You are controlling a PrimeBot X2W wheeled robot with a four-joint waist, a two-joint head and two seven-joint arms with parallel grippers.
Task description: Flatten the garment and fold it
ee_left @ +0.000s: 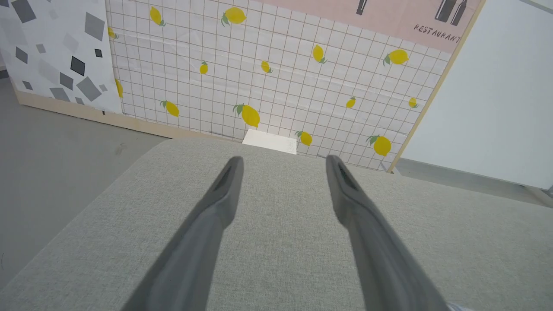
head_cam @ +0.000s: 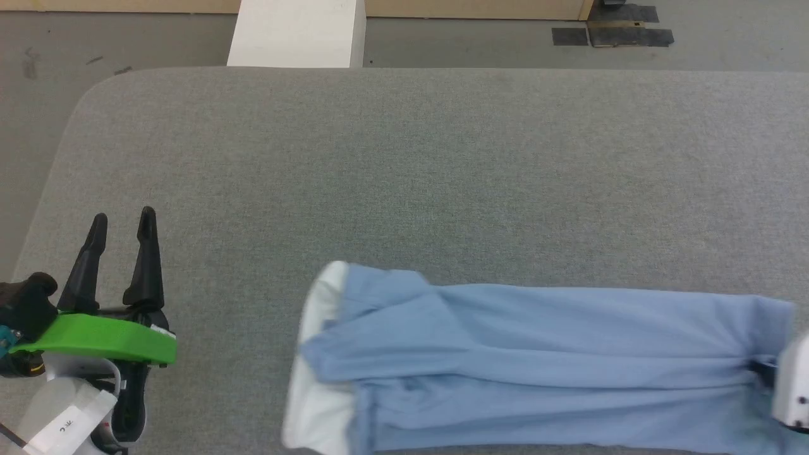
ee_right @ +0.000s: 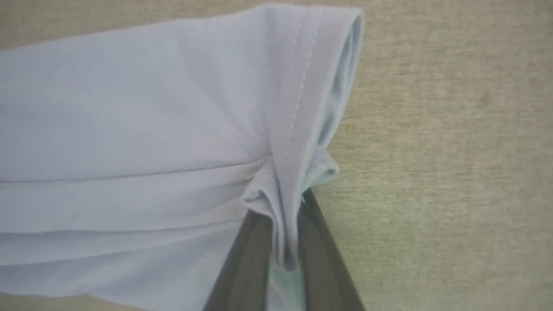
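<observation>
The garment [head_cam: 537, 366] is light-blue cloth with a white band at its left end, stretched in long folds across the near right of the grey table [head_cam: 404, 158]. Its stitched hem [ee_right: 302, 86] bunches between my right gripper's dark fingers. My right gripper [ee_right: 283, 205] is shut on that hem, and in the head view it sits at the garment's far right end [head_cam: 765, 370], mostly past the picture's edge. My left gripper [head_cam: 123, 218] hovers over bare table at the near left, well away from the garment, with its fingers [ee_left: 224, 190] spread open and nothing between them.
A white box [head_cam: 297, 31] stands on the floor beyond the table's far edge, also seen ahead of the left gripper [ee_left: 270, 141]. Black tape patches [head_cam: 610, 31] lie on the floor at the back right. A lemon-patterned wall panel [ee_left: 281, 77] rises behind the table.
</observation>
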